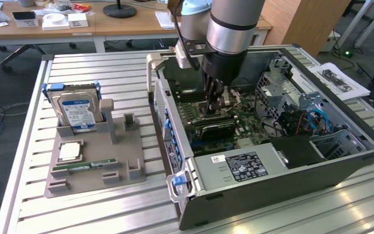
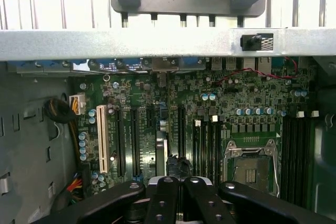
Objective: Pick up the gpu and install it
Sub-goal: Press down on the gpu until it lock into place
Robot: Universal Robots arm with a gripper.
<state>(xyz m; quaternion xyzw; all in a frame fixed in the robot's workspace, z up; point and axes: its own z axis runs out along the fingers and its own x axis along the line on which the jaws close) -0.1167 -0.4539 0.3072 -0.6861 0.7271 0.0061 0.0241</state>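
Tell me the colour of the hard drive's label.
Blue and white, on the hard drive; clearest in the exterior view.

Bright even daylight, glare on table slats (image 1: 109,73).

My pincer (image 1: 212,108) hangs inside the open computer case (image 1: 343,161), just above the motherboard (image 1: 235,124). The gpu (image 2: 161,156) stands in a slot directly beneath the pincer. To the exterior view's left of the pincer, outside the case, the parts holder (image 1: 93,161) rests on the counter (image 1: 109,214), carrying the hard drive (image 1: 76,109).
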